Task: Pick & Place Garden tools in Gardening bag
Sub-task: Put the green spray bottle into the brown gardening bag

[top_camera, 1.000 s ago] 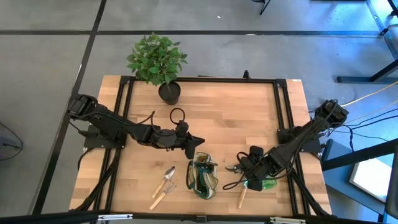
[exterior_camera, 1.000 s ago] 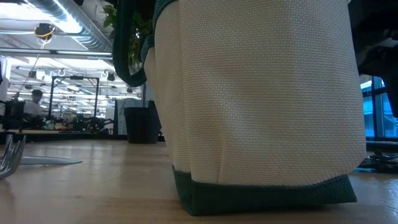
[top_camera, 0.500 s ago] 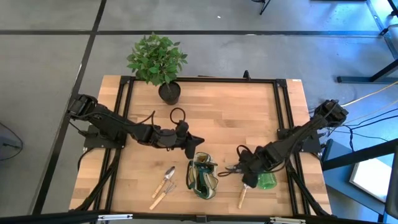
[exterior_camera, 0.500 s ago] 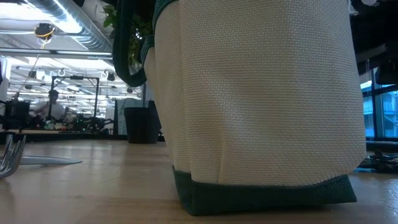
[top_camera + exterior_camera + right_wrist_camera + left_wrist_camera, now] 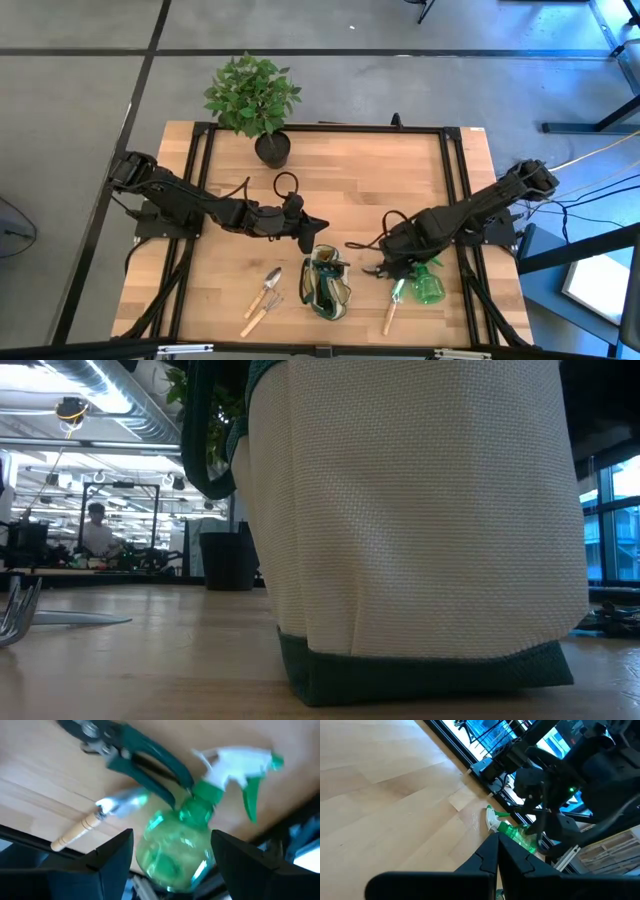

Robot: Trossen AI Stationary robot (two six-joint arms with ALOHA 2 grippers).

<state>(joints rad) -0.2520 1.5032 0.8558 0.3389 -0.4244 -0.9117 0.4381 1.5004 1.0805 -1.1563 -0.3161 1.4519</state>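
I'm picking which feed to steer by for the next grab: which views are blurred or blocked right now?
Right wrist view: motion-smeared, though the green spray bottle, pruners and a wooden-handled tool still read between the right hand's open fingers. Low view: the bag fills most of the frame, hiding some of the tools. High view: sharp, evenly lit. Left wrist view: clear enough.

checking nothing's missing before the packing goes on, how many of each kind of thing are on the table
wooden-handled tools: 3
pruners: 1
spray bottle: 1
gardening bag: 1
potted plant: 1
total: 7
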